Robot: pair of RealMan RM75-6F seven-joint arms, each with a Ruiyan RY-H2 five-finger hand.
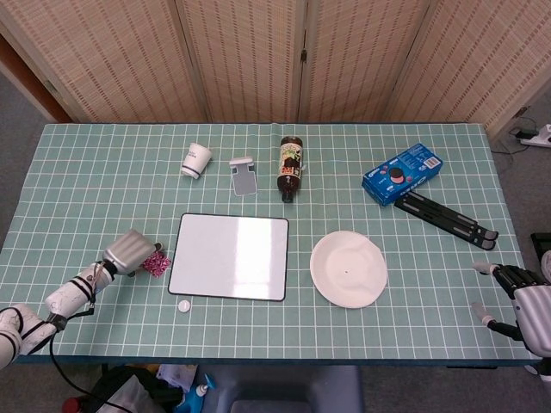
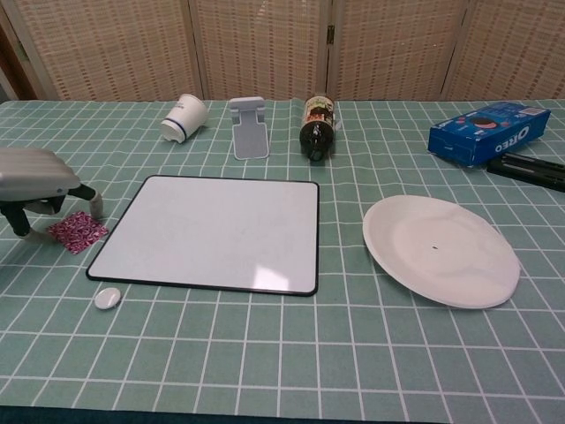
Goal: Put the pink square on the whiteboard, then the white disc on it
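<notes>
Left of the whiteboard, the left robot hand arched over the pink square, fingers apart, nothing gripped; the right robot hand lay spread.

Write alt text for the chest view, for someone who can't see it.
The robot's left hand hovers over a pink square lying on the green checked table, just left of an empty whiteboard. A small white disc sits near the whiteboard's front left corner; a white plate lies to the right.
</notes>
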